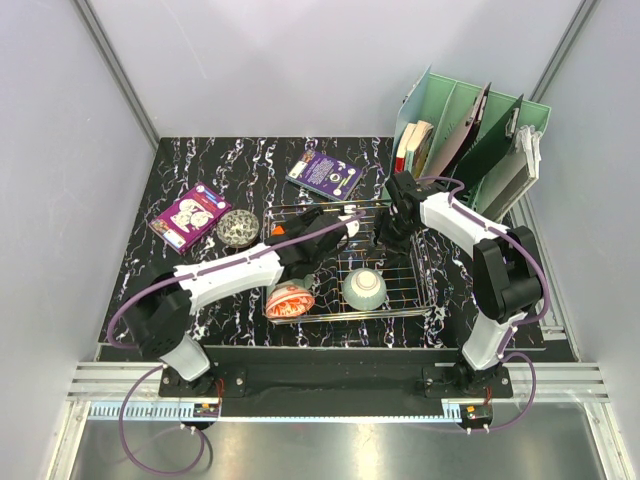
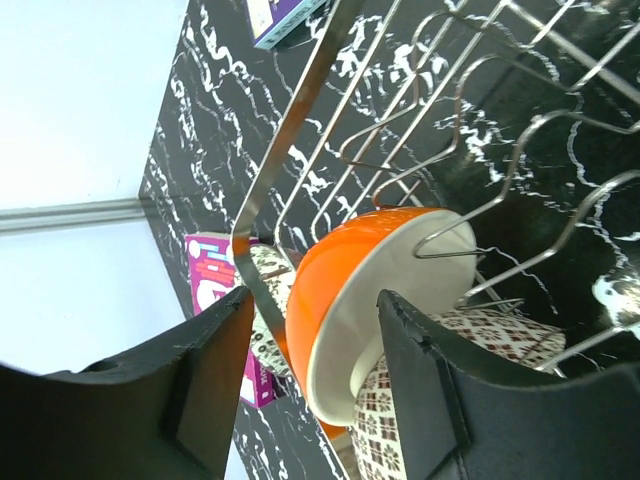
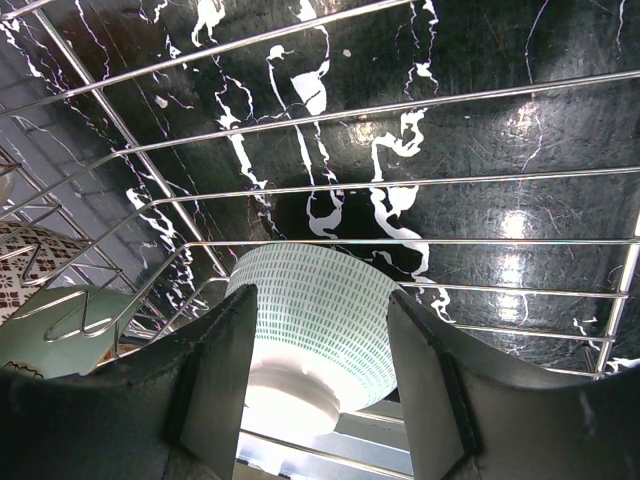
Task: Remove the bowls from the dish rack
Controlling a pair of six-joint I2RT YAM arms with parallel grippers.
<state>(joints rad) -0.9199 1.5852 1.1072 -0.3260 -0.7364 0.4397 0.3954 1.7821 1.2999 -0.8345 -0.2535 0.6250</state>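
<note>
The chrome dish rack [image 1: 400, 300] stands in the middle of the black marbled table. In it lie a red-pink floral bowl [image 1: 290, 300] and a celadon bowl [image 1: 364, 288]. My left gripper [image 1: 335, 228] reaches into the rack's back left. Its jaws [image 2: 315, 300] are open and straddle the rim of an orange bowl [image 2: 350, 270] that leans on a brown-patterned bowl [image 2: 500, 335]. My right gripper [image 1: 393, 228] is at the rack's back. In the right wrist view it [image 3: 320, 295] is part open at a white bowl with green dashes [image 3: 320, 320], foot towards the camera.
A grey patterned bowl [image 1: 237, 227] sits on the table left of the rack, beside a purple box [image 1: 188, 217]. Another purple box [image 1: 325, 173] lies behind the rack. A mint-green file organizer [image 1: 470, 135] with books stands at the back right. Rack wires [image 2: 440, 130] surround both grippers.
</note>
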